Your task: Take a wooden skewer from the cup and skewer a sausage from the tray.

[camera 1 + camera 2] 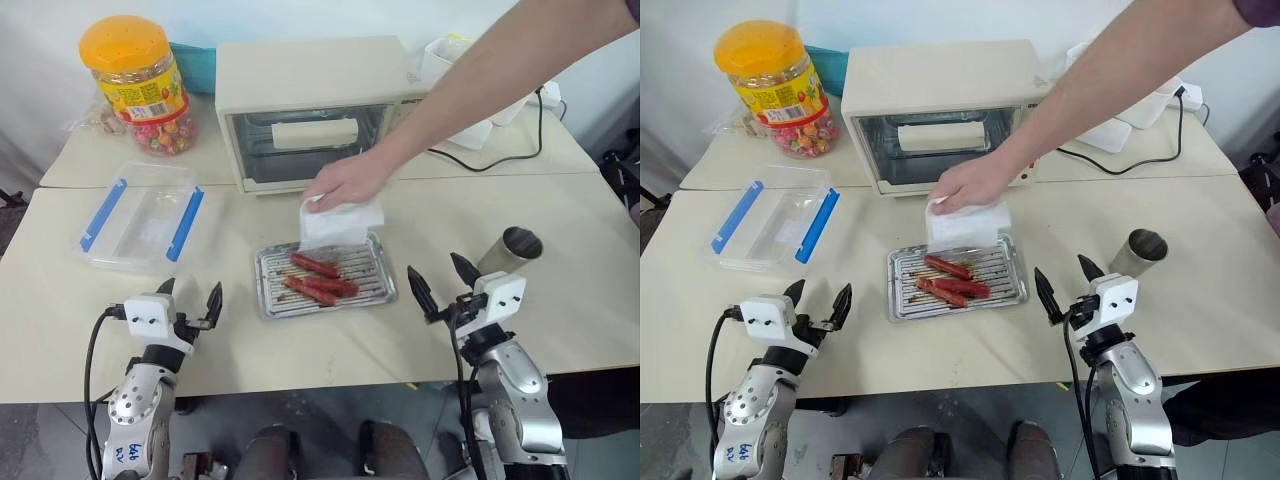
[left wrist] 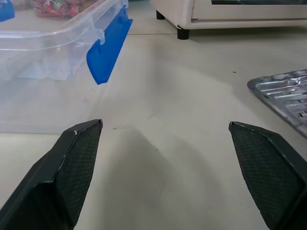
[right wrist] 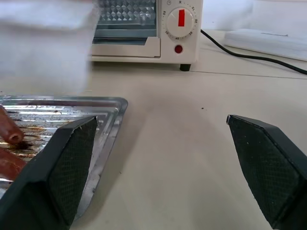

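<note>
The silver tray (image 1: 372, 288) lies at the table's middle with three reddish sausages (image 1: 318, 278) on its ridged bottom. A person's hand (image 1: 345, 180) holds a white paper napkin (image 1: 342, 222) over the tray's far edge. The grey steel cup (image 1: 508, 250) stands to the right of the tray, just behind my right gripper (image 1: 436, 268). The wooden skewer is out of view. My right gripper is open and empty, right of the tray near the front edge. My left gripper (image 1: 191, 292) is open and empty too, left of the tray; its wrist view shows the tray's corner (image 2: 283, 91).
A cream toaster oven (image 1: 310, 110) stands behind the tray, its black cable (image 1: 500, 152) running right. A clear plastic box with blue clips (image 1: 140, 215) sits at the left, an orange-lidded candy jar (image 1: 138, 85) behind it. The person's arm (image 1: 480, 80) reaches in from the upper right.
</note>
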